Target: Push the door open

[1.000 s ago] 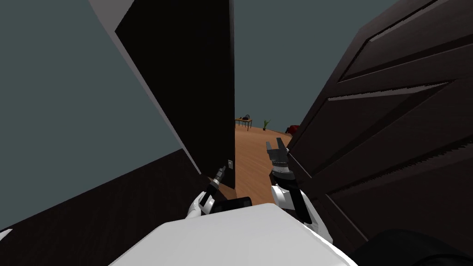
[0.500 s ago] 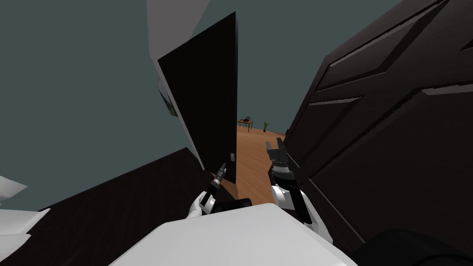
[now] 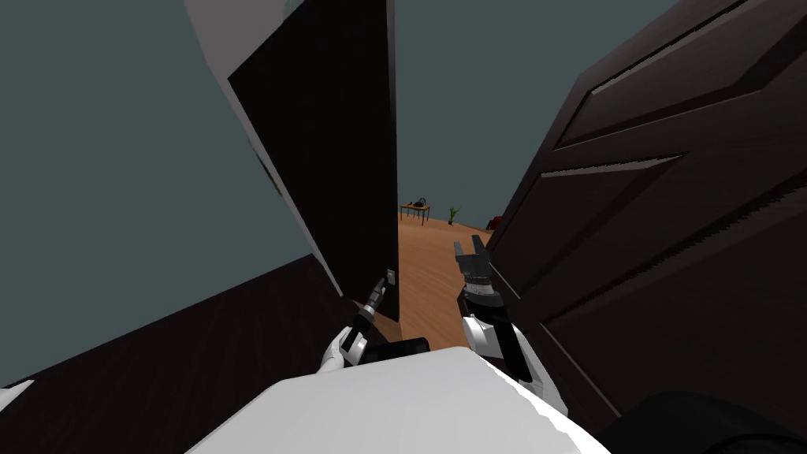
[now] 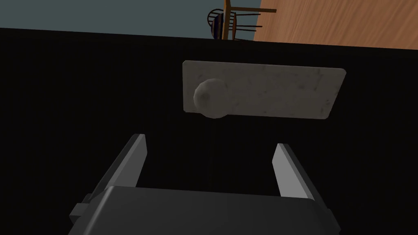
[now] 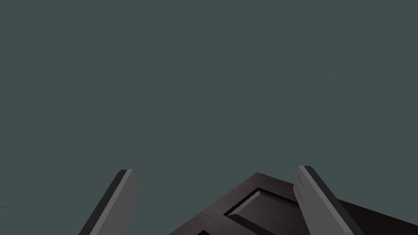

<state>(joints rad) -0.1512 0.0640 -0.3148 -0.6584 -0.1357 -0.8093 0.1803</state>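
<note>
Left gripper (image 3: 380,288) sits just beside a small grey plate (image 3: 390,276), perhaps the handle's, on the dark door (image 3: 331,158); right gripper (image 3: 470,251) hovers near the panelled door (image 3: 670,236).

A narrow gap over wood floor (image 3: 429,268) stands free between the flat dark door (image 3: 339,158) and the panelled door (image 3: 670,236).

Dim, flat render; dark door (image 3: 331,158) nearly black; wide-lens splay at edges.

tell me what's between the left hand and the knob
Just bare dark door, seen in the left wrist view, between left hand and knob.
</note>
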